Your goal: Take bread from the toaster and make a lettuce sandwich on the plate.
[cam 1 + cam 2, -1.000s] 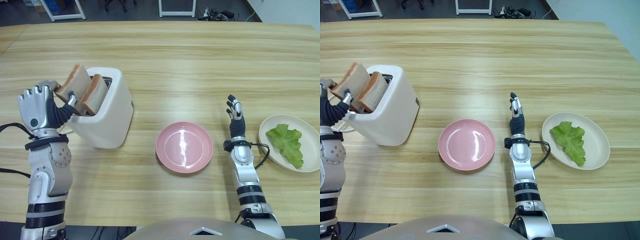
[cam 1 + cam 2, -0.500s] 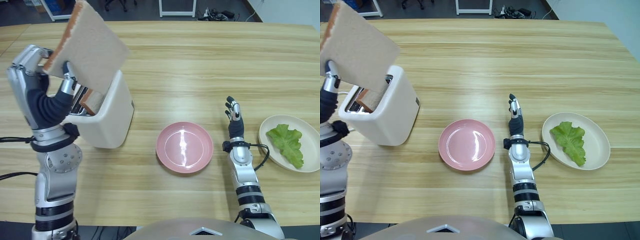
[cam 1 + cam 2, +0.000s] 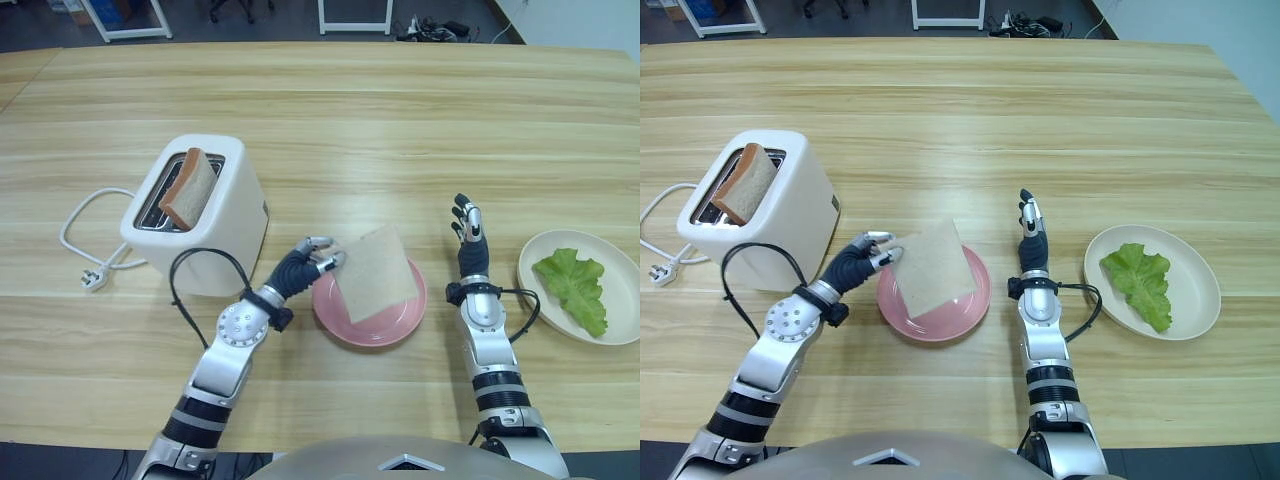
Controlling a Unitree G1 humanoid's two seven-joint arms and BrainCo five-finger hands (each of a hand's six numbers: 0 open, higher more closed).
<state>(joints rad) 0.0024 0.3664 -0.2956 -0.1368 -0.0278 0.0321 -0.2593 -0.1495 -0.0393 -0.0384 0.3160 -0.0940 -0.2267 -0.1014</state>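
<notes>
Pink plate (image 3: 385,331) beneath bread slice (image 3: 375,273) gripped by left hand (image 3: 305,266)

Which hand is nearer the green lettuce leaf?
Right. The right hand is just left of the beige plate with the green lettuce leaf; the left hand holds a bread slice at the pink plate, farther left.
</notes>
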